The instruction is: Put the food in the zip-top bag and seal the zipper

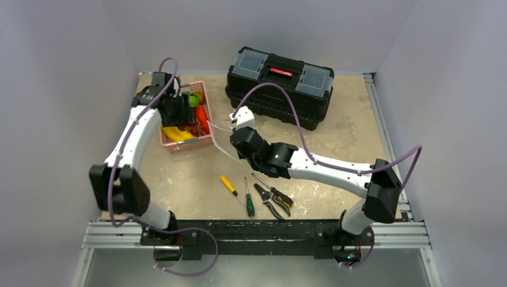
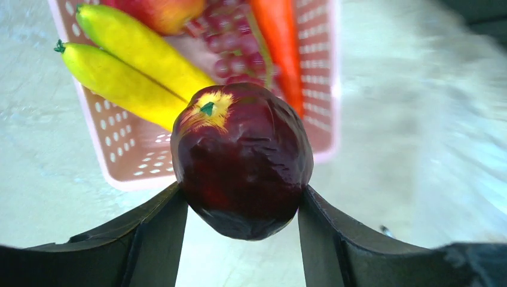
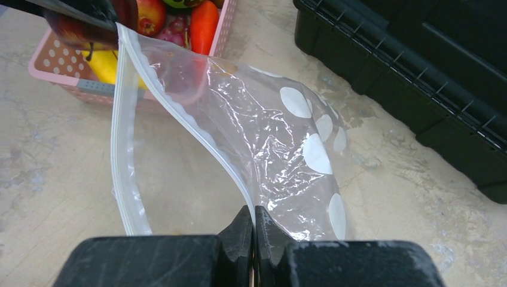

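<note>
My left gripper (image 2: pixel 242 190) is shut on a dark red toy apple (image 2: pixel 242 158) and holds it above the near corner of the pink basket (image 2: pixel 125 161). In the basket lie two yellow bananas (image 2: pixel 125 66), purple grapes (image 2: pixel 230 54), an orange carrot (image 2: pixel 281 42) and a red-yellow apple (image 2: pixel 161 12). My right gripper (image 3: pixel 254 212) is shut on the rim of the transparent dotted zip-top bag (image 3: pixel 281 143). It holds the bag up with its mouth gaping toward the basket. The zipper (image 3: pixel 119 161) curves in two separated strips. In the top view the bag (image 1: pixel 222 140) hangs just right of the basket (image 1: pixel 179 145).
A black toolbox (image 1: pixel 280 86) stands at the back, right of the bag. A yellow-handled screwdriver (image 1: pixel 229 185), a green-handled screwdriver (image 1: pixel 249 200) and pliers (image 1: pixel 272 200) lie on the table near the front.
</note>
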Robot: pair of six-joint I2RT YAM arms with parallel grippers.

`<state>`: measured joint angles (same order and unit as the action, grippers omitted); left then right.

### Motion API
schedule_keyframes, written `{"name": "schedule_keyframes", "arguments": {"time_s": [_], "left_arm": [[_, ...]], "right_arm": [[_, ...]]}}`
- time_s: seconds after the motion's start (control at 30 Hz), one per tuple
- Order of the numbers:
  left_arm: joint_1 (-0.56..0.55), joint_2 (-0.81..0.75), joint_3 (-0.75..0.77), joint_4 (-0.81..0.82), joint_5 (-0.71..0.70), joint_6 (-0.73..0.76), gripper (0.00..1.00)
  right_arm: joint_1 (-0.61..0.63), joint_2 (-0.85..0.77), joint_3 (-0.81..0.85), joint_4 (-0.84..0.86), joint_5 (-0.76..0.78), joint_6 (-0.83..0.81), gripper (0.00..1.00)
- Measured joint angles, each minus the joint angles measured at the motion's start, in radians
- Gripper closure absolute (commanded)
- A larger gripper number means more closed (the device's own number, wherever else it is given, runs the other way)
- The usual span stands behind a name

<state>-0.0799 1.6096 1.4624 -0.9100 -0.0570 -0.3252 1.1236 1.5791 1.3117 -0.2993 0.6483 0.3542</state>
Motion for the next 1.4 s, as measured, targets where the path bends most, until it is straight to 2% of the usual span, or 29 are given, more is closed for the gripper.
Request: {"name": "schedule_keyframes", "arguments": {"time_s": [0.23, 0.37, 0.7, 1.07, 1.2, 1.3, 1.4], "left_arm": [[-0.061, -0.44, -0.217, 0.252, 0.243, 0.003, 0.82], [-0.094, -0.552, -0.283, 0.376, 0.352, -0.001, 0.82], [-0.227, -0.544, -0.316, 0.492, 0.553, -0.005, 0.81], [-0.264, -0.473, -0.322, 0.506, 0.586, -0.003, 0.79], [-0.264, -0.441, -0.313, 0.475, 0.58, 0.006, 0.78], [-0.266, -0.418, -0.305, 0.462, 0.579, 0.008, 0.69], [-0.266, -0.401, -0.294, 0.452, 0.583, 0.009, 0.48]], "right_arm": [[-0.045, 0.0, 0.0, 0.0, -0.082, 0.021, 1.0], [-0.098, -0.006, 0.0, 0.001, -0.173, 0.053, 1.0], [-0.192, -0.064, 0.0, 0.034, -0.367, 0.157, 1.0], [-0.282, -0.095, -0.034, 0.115, -0.554, 0.284, 1.0], [-0.304, -0.125, -0.068, 0.136, -0.58, 0.315, 1.0], [-0.309, -0.154, -0.08, 0.137, -0.575, 0.323, 1.0], [-0.313, -0.172, -0.084, 0.137, -0.563, 0.327, 1.0]]}}
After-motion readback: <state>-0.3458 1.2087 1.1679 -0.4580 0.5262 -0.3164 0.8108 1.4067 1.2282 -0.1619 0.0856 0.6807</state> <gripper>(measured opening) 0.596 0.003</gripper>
